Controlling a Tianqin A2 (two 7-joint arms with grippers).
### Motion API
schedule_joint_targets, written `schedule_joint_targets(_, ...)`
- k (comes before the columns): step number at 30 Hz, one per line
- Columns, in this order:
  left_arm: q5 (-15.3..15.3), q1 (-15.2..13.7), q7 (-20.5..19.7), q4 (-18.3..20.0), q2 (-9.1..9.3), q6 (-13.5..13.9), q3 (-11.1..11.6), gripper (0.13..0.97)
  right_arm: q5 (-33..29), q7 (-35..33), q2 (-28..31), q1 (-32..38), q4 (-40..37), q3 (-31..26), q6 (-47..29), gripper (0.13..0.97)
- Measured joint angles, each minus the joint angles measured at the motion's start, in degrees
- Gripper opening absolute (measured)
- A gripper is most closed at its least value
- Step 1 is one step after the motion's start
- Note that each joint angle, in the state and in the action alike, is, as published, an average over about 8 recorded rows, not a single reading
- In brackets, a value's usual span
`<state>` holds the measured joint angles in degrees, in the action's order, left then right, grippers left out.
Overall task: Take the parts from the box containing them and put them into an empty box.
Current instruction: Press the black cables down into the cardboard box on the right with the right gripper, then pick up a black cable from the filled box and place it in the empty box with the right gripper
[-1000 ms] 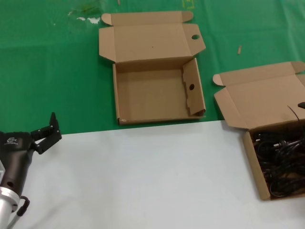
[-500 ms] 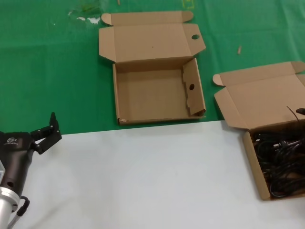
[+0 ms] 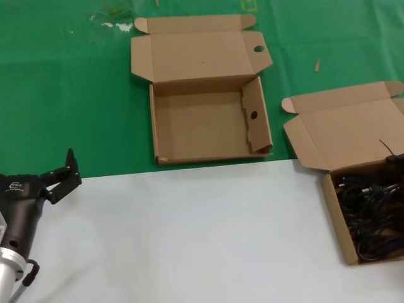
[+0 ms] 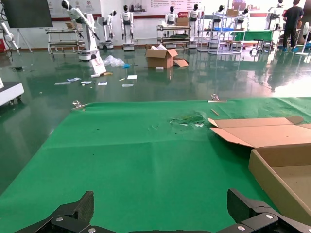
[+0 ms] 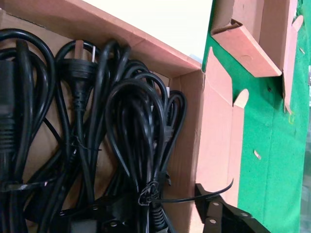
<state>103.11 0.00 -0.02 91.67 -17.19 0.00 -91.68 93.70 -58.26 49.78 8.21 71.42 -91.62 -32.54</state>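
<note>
Presently the left pincer (image 3: 62, 177) sat parked at the near left of the table (image 3: 189, 233), over the line where the white sheet met the green cloth (image 3: 63, 95). Its fingers were spread wide and held nothing; the left wrist view showed both black fingertips (image 4: 245, 206) well apart above the green cloth, with one corner of the empty box (image 4: 282, 174) beside them.

The empty box (image 3: 208, 126) lay open at the far centre on the green cloth, lid folded back, a round hole in a lid flap and another in its right side wall. Nothing was visible inside it.

The box containing them (image 3: 341, 145) stood at the right edge, lid open toward the far side, its body on the white sheet. The parts (image 3: 372, 214) filled it as tangled black cord bundles.

The right pincer (image 5: 160, 221) was hardly seen from the head camera. In the right wrist view it was low over the parts (image 5: 97, 121), its black fingers (image 5: 218, 213) just beside a tied bundle near the box wall (image 5: 214, 136). Could not tell whether it was open or gripping a cord
</note>
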Motion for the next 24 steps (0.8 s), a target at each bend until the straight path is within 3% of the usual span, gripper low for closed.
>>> schedule_joint_targets(12,0.0,0.0,0.0,0.0,0.0,0.0,0.0,0.966,0.0,2.0,1.2,-0.8,0.6,-0.4,1.4,0.286)
schedule_joint_targets(24,0.0,0.0,0.0,0.0,0.0,0.0,0.0,0.966,0.0,6.8,2.8,-3.3,6.3,0.4,3.2,0.219)
